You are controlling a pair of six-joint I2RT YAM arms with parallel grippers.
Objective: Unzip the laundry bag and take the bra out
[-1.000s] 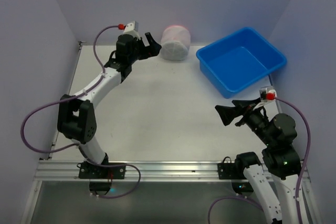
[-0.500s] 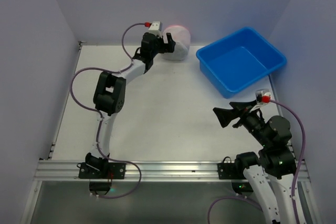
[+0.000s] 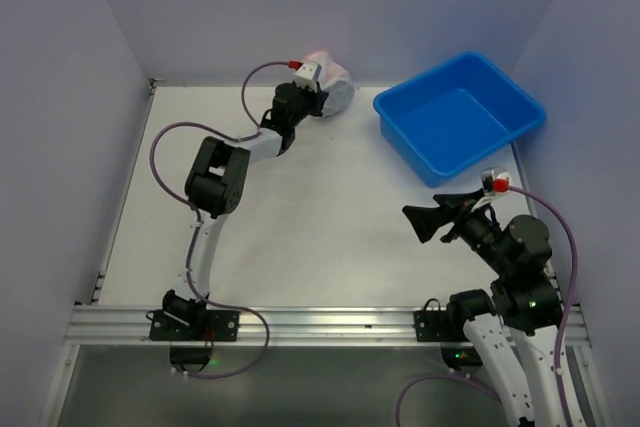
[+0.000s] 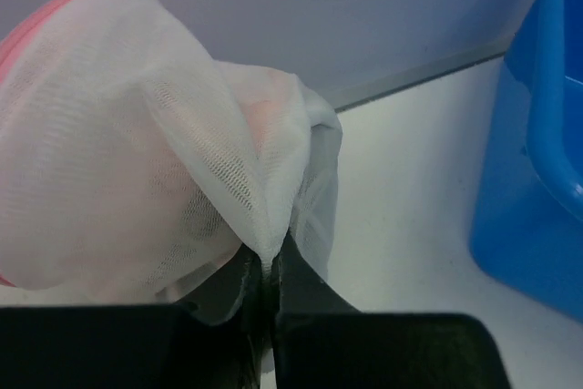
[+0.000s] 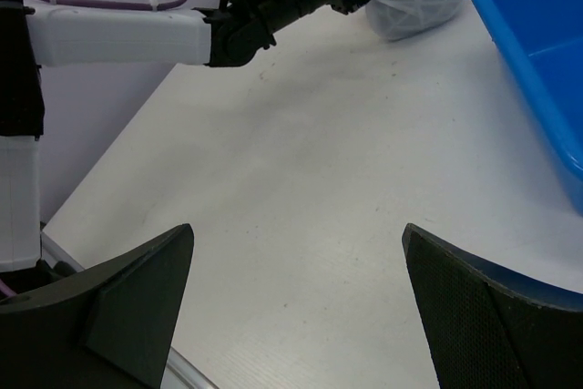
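Over the last second the left arm reached across the flat white table (image 3: 300, 207) to the far edge. There the left gripper (image 4: 264, 271), which had been spread and short of its target, closed on the small round white mesh laundry bag with pink zipper trim (image 3: 337, 95). In the left wrist view its jaws were pressed together on a raised fold of the mesh side wall, pulling the fabric into a peak.

The laundry bag itself had hardly shifted. It sat by the back wall, just left of the rectangular blue plastic tub (image 3: 455, 122) and apart from it. A peach-toned shape (image 4: 260, 120) showed faintly through the netting. It was possibly the bra, though the weave blurred it too much to be sure.

The right gripper (image 3: 425, 222) had barely moved. It hovered over the near right of the table, fingers spread wide and empty.

This looked like an anchoring pinch rather than the unzipping itself. The pink trim curved along the bag's upper edge, no zipper pull was visible, and the bag seemed unopened. The pull probably had to be found next, likely by the free right arm.
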